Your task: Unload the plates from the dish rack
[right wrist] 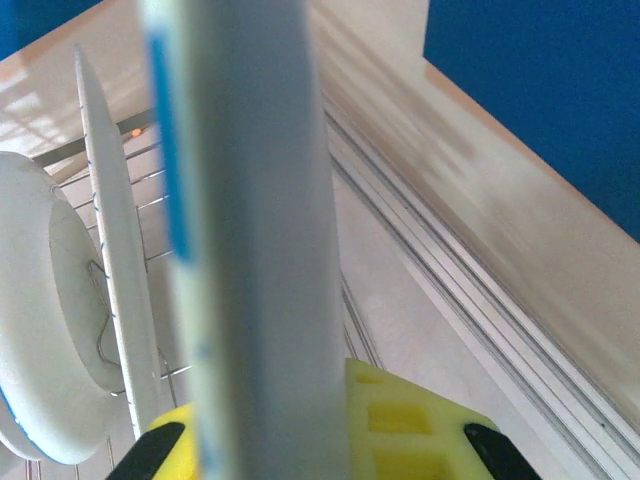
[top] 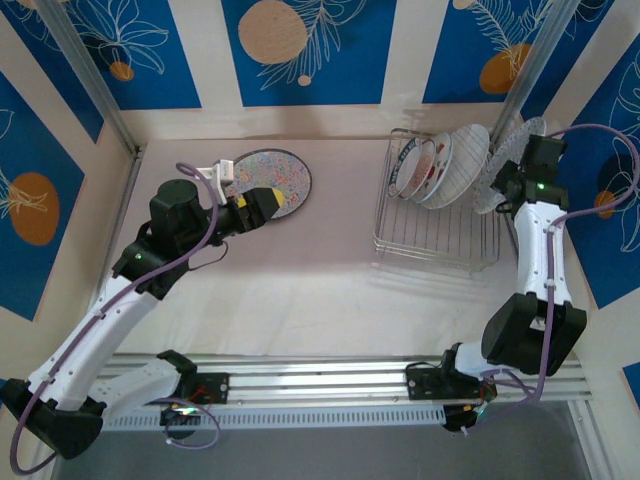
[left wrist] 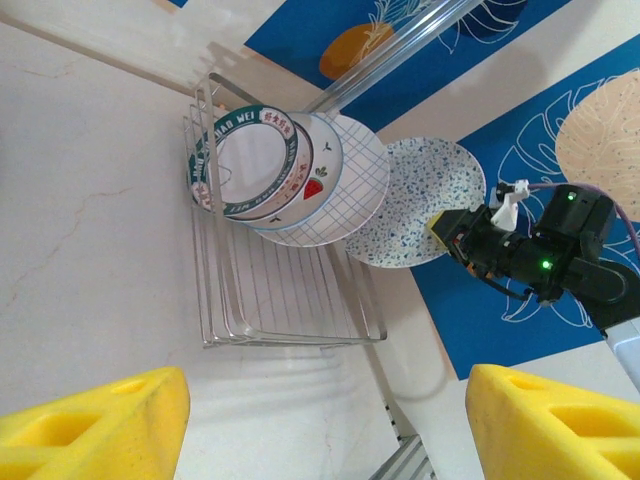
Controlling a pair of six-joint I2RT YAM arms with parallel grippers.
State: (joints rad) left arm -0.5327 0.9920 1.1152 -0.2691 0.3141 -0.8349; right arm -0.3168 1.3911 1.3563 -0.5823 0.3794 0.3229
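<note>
Four plates [left wrist: 268,165] stood in dish rack [top: 436,246]. Right gripper [left wrist: 452,232] pinched speckled plate [left wrist: 415,205] by rim just beside rack. Left gripper [top: 270,203] jaws spread over patterned plate [top: 285,172] on table [top: 300,290]. Risk: thin rim grip slipping, or plate swinging into racked neighbours.

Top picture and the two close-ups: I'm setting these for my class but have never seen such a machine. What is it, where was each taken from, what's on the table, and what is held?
It is two robot arms bolted to the near edge of a table. The top picture looks down from above and behind them. Each close-up comes from a camera on one arm's wrist; the yellow blocks are its own fingers. On the table, a wire dish rack holds several plates upright, and one patterned plate lies flat at the far left. The right gripper is shut on the rim of a speckled plate beside the rack. The left gripper is open, holding nothing.
</note>
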